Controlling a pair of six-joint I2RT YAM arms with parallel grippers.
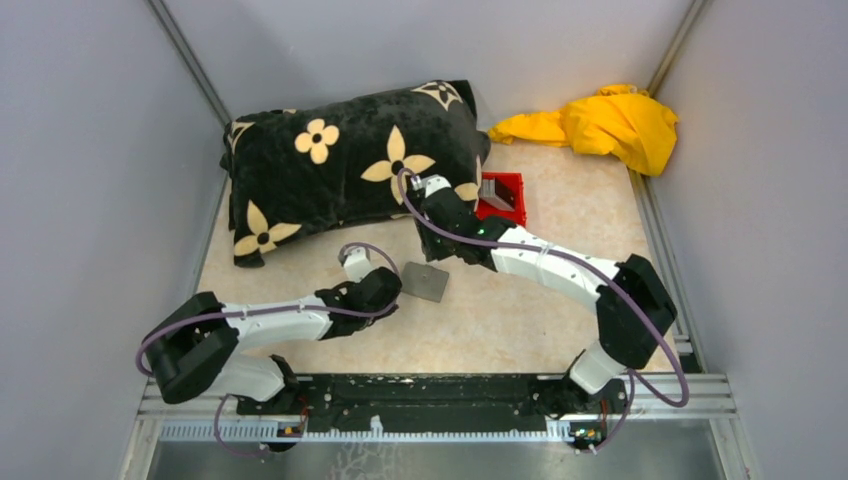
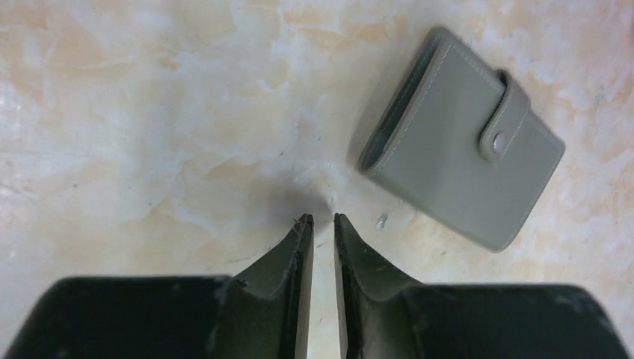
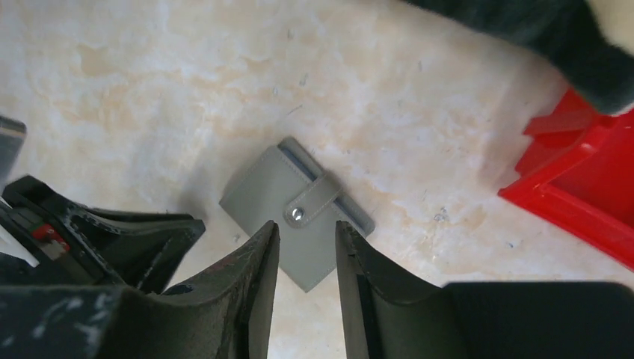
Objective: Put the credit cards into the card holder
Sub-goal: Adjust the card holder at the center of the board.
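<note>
Right fingers — parted — hover near card holder (grey, snap fastened).

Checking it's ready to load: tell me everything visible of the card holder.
The card holder is a small grey folding wallet, leather-like, with stitched edges. It is folded shut, its strap fastened by a metal snap; a thin dark grey strip shows along one edge. It lies flat near the middle of the pale marbled table. Only the table seems to touch it: the left gripper stands beside it, the right gripper hangs over it, both open.
</note>
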